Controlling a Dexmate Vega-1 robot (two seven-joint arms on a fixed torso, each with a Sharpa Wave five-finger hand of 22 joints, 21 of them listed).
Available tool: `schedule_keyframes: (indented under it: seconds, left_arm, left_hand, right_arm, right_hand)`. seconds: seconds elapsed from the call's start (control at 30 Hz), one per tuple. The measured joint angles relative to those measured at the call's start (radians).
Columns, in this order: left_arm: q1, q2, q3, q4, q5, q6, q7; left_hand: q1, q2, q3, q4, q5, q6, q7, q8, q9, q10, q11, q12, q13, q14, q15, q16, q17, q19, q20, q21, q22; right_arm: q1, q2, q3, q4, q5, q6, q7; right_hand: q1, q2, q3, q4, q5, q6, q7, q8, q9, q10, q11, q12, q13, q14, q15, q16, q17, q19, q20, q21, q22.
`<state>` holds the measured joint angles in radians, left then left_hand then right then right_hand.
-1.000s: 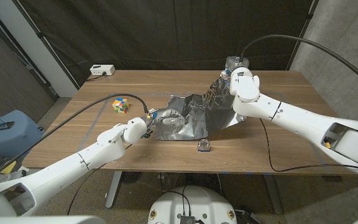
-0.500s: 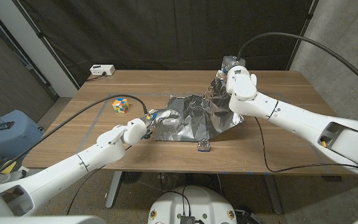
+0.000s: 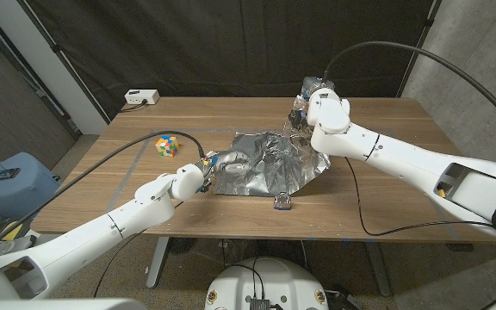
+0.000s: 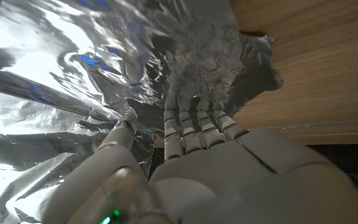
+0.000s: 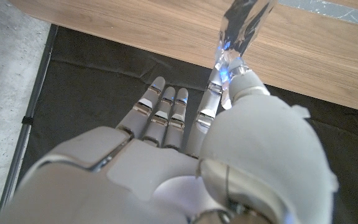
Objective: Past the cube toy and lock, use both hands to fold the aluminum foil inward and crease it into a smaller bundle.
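Foil (image 3: 265,164) corner pinched by right hand (image 5: 185,143), left hand (image 4: 191,162) gripping its edge.

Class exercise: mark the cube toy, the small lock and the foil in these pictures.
cube toy (image 3: 168,145), head view, on its top face.
lock (image 3: 282,202), head view, on its body.
foil (image 3: 265,168), head view, on the crinkled middle of the sheet.
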<state>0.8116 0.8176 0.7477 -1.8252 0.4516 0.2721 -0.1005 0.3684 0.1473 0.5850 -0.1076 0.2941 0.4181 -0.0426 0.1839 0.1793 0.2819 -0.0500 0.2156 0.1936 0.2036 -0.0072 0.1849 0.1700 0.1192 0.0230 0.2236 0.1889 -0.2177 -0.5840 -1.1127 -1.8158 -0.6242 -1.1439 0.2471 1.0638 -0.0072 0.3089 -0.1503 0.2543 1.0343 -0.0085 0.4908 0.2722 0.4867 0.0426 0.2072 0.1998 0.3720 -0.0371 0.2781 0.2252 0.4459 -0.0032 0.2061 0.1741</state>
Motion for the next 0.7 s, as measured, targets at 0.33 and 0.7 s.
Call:
schedule_keyframes:
  seconds: [0.33,0.7]
  left_arm:
    - [-0.010,-0.008,0.008,0.011,-0.003,0.000,-0.002]
    - [-0.016,-0.011,0.016,0.013,0.002,0.007,-0.002]
  left_hand:
    - [0.000,0.000,0.004,-0.004,0.000,-0.004,0.004,0.000,0.000,0.000,0.000,0.000,0.000,0.000,0.000,0.000,0.000,0.000,0.000,-0.003,0.000]
    - [0.000,0.000,0.004,-0.004,0.000,-0.006,0.005,0.000,0.000,0.000,0.000,0.000,0.000,0.000,0.000,0.000,0.000,0.000,0.000,-0.003,0.000]
  right_arm:
    - [0.032,0.015,-0.025,0.004,0.050,-0.019,-0.008]
    - [0.067,0.029,-0.051,0.016,0.109,-0.021,-0.034]
  right_hand:
    - [0.004,0.004,-0.003,0.003,0.000,-0.001,0.009,0.000,0.005,0.007,0.007,0.000,0.000,0.004,0.004,0.000,0.000,0.007,0.007,0.000,0.000]
    - [0.008,0.008,-0.003,0.003,0.000,-0.002,0.009,0.000,0.004,0.007,0.007,0.000,0.000,0.004,0.004,0.000,0.000,0.007,0.007,0.000,0.000]
